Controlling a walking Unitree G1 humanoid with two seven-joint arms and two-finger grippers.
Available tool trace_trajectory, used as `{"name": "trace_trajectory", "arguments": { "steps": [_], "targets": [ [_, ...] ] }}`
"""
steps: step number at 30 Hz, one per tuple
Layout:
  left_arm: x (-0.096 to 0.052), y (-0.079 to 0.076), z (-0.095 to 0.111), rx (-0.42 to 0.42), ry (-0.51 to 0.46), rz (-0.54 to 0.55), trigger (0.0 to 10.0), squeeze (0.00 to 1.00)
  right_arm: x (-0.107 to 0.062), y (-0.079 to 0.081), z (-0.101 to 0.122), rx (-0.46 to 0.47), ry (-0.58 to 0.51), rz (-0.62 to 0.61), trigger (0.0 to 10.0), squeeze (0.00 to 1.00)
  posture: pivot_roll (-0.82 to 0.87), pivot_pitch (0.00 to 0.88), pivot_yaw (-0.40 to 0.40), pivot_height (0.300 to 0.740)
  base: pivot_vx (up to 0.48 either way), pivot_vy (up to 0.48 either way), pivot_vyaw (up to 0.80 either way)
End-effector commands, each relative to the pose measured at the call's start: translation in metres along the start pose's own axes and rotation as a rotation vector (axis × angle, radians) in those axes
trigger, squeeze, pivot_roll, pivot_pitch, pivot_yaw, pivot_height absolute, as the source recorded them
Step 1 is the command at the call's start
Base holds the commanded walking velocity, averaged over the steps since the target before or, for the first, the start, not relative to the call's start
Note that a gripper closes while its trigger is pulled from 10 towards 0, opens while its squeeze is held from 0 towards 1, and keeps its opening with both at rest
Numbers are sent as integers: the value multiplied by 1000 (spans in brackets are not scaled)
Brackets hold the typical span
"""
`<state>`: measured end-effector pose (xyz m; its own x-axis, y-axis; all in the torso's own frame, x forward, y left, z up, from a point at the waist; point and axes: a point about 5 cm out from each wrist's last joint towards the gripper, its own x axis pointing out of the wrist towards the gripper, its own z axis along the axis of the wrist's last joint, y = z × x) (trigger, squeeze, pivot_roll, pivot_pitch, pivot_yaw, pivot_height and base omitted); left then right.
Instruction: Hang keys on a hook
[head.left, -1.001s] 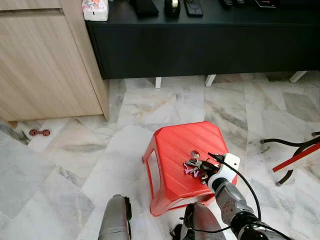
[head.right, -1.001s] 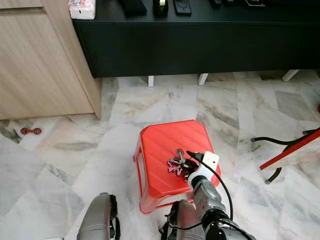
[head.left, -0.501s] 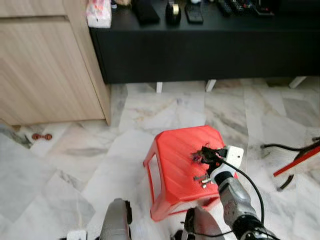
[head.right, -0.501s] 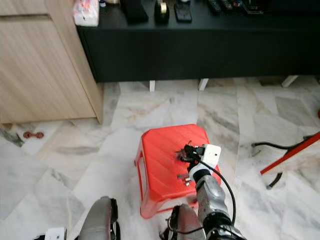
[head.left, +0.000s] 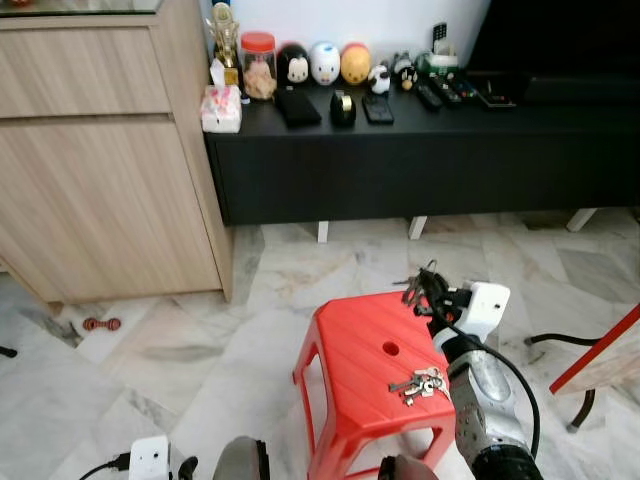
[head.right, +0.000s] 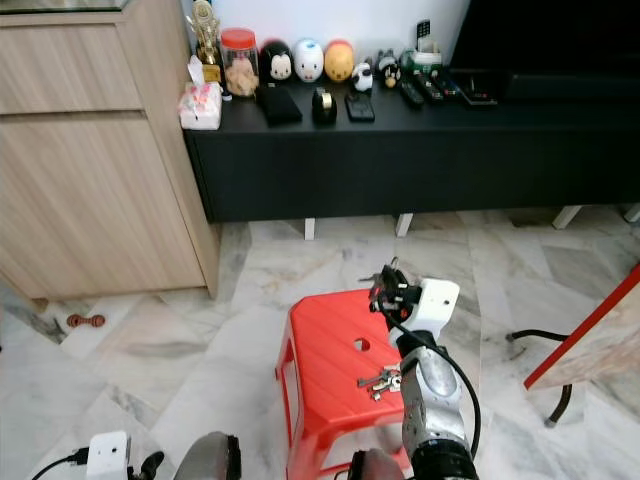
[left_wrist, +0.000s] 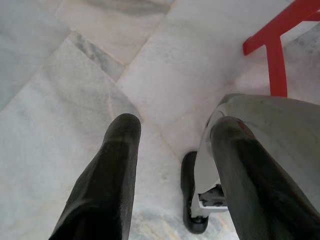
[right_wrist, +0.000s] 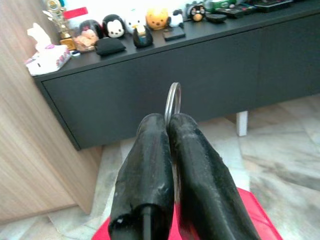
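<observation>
My right gripper (head.left: 424, 291) is raised above the far edge of the red plastic stool (head.left: 350, 385). It is shut on a silver key ring (right_wrist: 173, 102), whose loop sticks out past the fingertips. Small keys hang by the fingers (head.right: 384, 285). Another bunch of keys (head.left: 421, 383) lies on the stool top, near the right front corner and beside the arm. My left gripper (left_wrist: 170, 150) hangs low over the marble floor, its two black fingers (left_wrist: 107, 180) apart and holding nothing.
A long black console (head.left: 430, 150) with figurines, remotes and a tissue pack runs along the wall ahead. A wooden cabinet (head.left: 100, 190) stands at the left. On the floor lie a small red dumbbell toy (head.left: 101, 324) and a white adapter (head.left: 149, 458), and a red-edged board stands on black metal legs.
The camera has tilted up, so the console top now shows. My right gripper has lifted off the stool top with a key ring in it; one bunch of keys stays on the stool.
</observation>
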<state>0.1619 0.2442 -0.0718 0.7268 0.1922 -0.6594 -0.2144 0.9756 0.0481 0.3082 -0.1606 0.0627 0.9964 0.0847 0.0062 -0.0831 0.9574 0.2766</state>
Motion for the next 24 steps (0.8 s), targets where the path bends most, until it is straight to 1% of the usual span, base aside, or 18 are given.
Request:
{"name": "trace_trajectory", "arguments": {
  "steps": [1, 3, 7, 10, 12, 14, 18, 24],
  "targets": [
    [-2, 5, -5, -7, 27, 14, 10000, 0, -1, -2, 4, -12, -11, -13, 10000, 0, 169, 0, -64, 681, 0, 0, 0],
    [-2, 7, -7, -7, 36, 16, 10000, 0, -3, -3, 3, -25, -2, -18, 10000, 0, 169, 0, -64, 691, 0, 0, 0],
    [-5, 11, -14, -11, 75, 28, 10000, 0, -11, -13, -4, -27, 27, -74, 10000, 0, 164, 0, -62, 721, 0, 0, 0],
    [-6, 11, -16, -20, 90, 27, 10000, 0, -13, -16, -5, -31, 36, -90, 10000, 0, 159, 0, -64, 740, 0, 0, 0],
    [-6, 11, -17, -22, 92, 27, 10000, 0, -14, -17, -5, -30, 39, -94, 10000, 0, 158, 0, -65, 740, 0, 0, 0],
    [-6, 11, -17, -47, 88, 33, 10000, 0, -14, -17, -5, -34, 41, -94, 10000, 0, 159, 0, -69, 740, 0, 0, 0],
    [-8, 16, -21, -48, 112, 42, 10000, 0, -12, -17, -4, -37, 44, -93, 10000, 0, 167, 0, -84, 740, 0, 0, 0],
    [-6, 12, -20, -58, 116, 43, 10000, 0, -10, -19, -4, -44, 57, -100, 10000, 0, 172, 0, -94, 740, 0, 0, 0]
  ]
}}
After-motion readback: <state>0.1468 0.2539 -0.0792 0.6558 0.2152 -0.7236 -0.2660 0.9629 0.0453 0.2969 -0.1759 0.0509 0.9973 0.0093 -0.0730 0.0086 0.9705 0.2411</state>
